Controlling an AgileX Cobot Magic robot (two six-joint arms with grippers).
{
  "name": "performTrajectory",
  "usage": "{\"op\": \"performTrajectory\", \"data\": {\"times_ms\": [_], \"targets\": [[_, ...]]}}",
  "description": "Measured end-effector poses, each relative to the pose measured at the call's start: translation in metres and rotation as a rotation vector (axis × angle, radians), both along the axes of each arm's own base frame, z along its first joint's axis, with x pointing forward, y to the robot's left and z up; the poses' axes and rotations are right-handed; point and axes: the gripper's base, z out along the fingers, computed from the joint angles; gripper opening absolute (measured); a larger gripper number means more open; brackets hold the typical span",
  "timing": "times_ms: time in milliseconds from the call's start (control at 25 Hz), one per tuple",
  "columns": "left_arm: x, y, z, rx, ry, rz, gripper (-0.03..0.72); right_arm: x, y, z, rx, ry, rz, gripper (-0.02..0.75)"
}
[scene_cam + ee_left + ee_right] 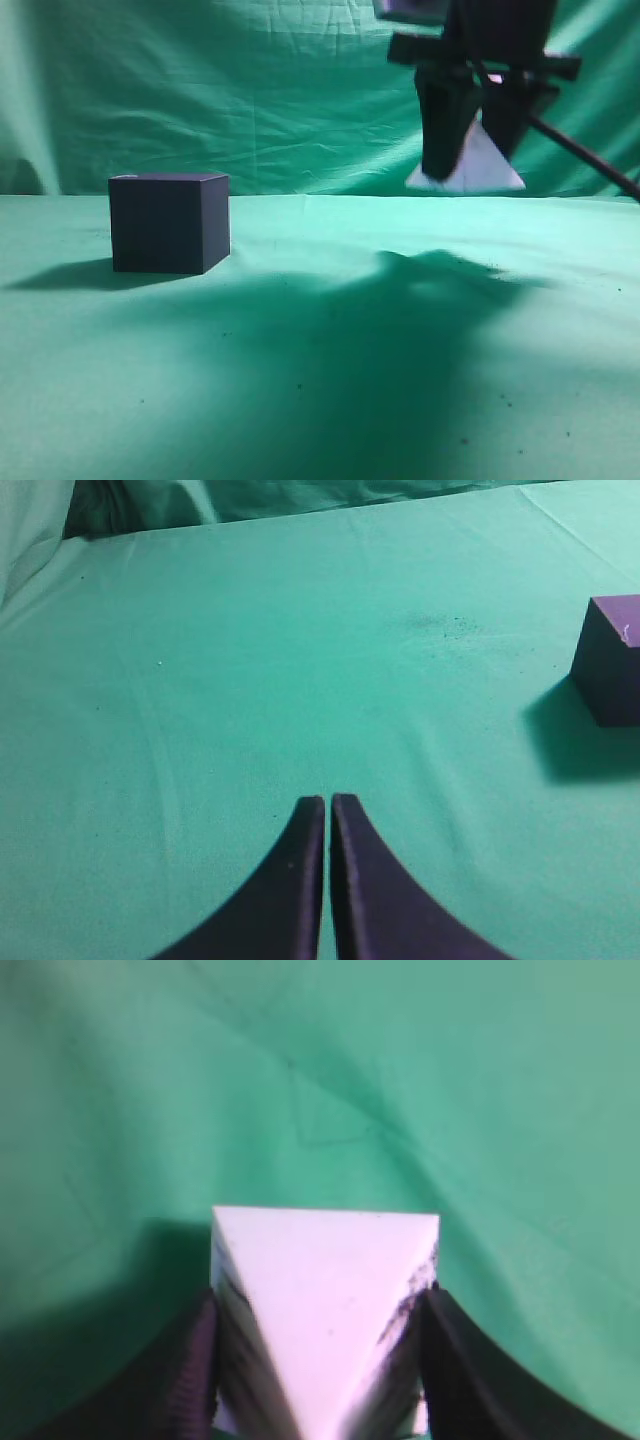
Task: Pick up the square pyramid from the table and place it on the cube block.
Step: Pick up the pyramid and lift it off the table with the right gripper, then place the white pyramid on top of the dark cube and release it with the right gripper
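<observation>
We hold the square pyramid (480, 165) clamped in the right gripper (472, 140), aloft toward the table's (330, 400) far right. It may slip on its sloped faces or land skewed on the cube block (168, 222). Left gripper (327, 805) closed, empty.

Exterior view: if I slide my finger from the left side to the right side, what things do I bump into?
cube block sitting on the table → right gripper, its jaws shut on the square pyramid, held up in the air.
</observation>
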Motion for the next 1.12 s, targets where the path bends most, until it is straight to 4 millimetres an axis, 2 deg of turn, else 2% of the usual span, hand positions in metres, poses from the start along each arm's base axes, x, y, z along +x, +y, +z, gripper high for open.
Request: {"op": "performTrajectory", "data": {"times_ms": [160,240,400,520,600,720,760,840,960,1120], "targets": [[0.0,0.0,0.0,0.0,0.0,0.0,0.0,0.011,0.01,0.042,0.031,-0.025,0.009,0.375],[0.0,0.0,0.0,0.0,0.0,0.0,0.0,0.009,0.022,0.062,0.043,-0.046,0.041,0.375],[0.0,0.0,0.0,0.0,0.0,0.0,0.0,-0.01,0.066,0.094,0.084,-0.098,0.161,0.375],[0.0,0.0,0.0,0.0,0.0,0.0,0.0,-0.028,0.1,0.104,0.111,-0.121,0.255,0.375],[0.0,0.0,0.0,0.0,0.0,0.0,0.0,-0.037,0.122,0.102,0.117,-0.122,0.306,0.375],[0.0,0.0,0.0,0.0,0.0,0.0,0.0,-0.044,0.152,0.087,0.106,-0.107,0.369,0.375],[0.0,0.0,0.0,0.0,0.0,0.0,0.0,-0.043,0.159,0.08,0.098,-0.098,0.381,0.335],[0.0,0.0,0.0,0.0,0.0,0.0,0.0,-0.041,0.173,0.066,0.089,-0.085,0.397,0.347],[0.0,0.0,0.0,0.0,0.0,0.0,0.0,-0.035,0.184,0.049,0.069,-0.075,0.405,0.347],[0.0,0.0,0.0,0.0,0.0,0.0,0.0,-0.028,0.188,0.034,0.022,-0.079,0.412,0.347]]}}
